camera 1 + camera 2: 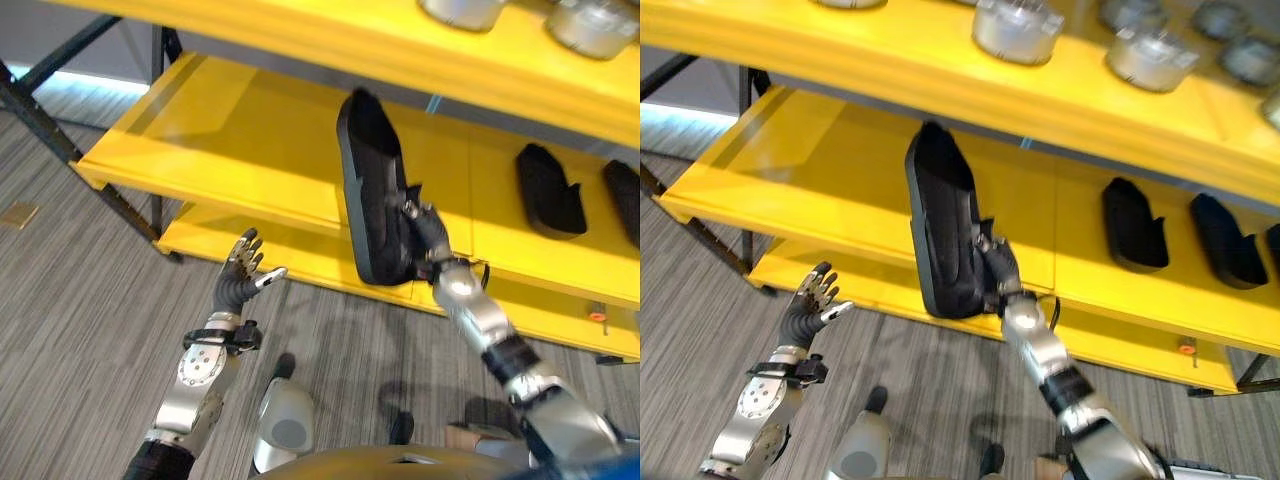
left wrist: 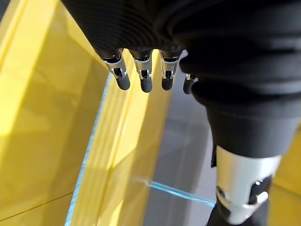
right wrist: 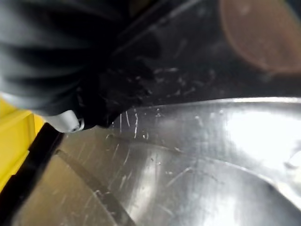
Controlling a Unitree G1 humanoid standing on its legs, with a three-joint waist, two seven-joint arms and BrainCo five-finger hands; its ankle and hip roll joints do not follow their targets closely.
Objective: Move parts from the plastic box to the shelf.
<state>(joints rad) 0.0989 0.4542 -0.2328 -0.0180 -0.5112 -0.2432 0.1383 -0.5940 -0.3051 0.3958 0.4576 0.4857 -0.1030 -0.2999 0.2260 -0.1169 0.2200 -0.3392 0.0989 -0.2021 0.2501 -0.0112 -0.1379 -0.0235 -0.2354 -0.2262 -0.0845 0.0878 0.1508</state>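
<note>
My right hand (image 1: 998, 268) is clamped on the lower end of a long black part (image 1: 943, 225), fingers curled round its edge. I hold the part nearly upright, its top reaching up past the front edge of the yellow shelf (image 1: 830, 170), in front of the middle level. In the right wrist view the part's scratched glossy surface (image 3: 188, 155) lies right against that hand.

My left hand (image 1: 243, 270) hangs in the air before the lowest level, palm inward, fingers spread and straight, holding nothing; its fingertips (image 2: 146, 84) show in the left wrist view with the shelf's yellow edge beyond them.

Three more black parts (image 1: 1135, 225) lie flat on the middle level, to the right of the held one. Grey round parts (image 1: 1015, 30) stand along the top level.
</note>
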